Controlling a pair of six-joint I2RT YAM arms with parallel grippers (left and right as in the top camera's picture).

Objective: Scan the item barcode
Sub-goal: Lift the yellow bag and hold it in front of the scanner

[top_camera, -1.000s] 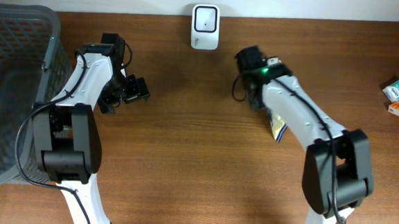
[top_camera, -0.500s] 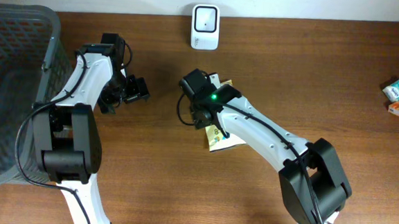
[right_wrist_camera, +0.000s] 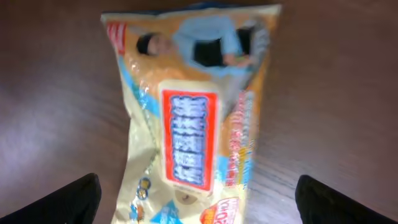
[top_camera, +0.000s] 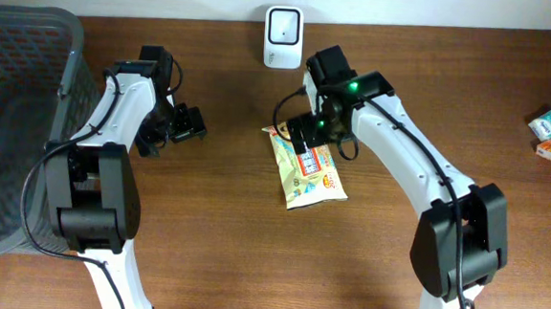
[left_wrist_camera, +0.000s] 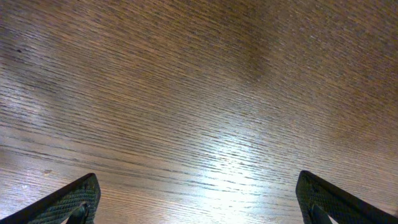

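Yellow and cream, with a red label down its middle, the snack packet (top_camera: 309,171) now lies flat on the wooden table (top_camera: 222,238), near the white scanner (top_camera: 284,25) at the far edge but not touching it. One second ago the right gripper (right_wrist_camera: 198,204) was pressed together on this packet, further out on the right side. Since then the arm has swung it across the middle of the table and let it go.

I judge that the carrying step is finished, but the scan itself is probably not done. The printed front faces up and I can see no barcode on it, so the code may be on the hidden side. The packet would then need to be picked up again and turned toward the scanner.

At this moment the right arm reaches forward and bends down over the far end of the packet. Its fingers are spread wide, one on each side, and they hold nothing. The left gripper (left_wrist_camera: 199,202) is also spread wide, over bare wood, well apart from the packet, with its arm folded beside the grey basket (top_camera: 64,84).
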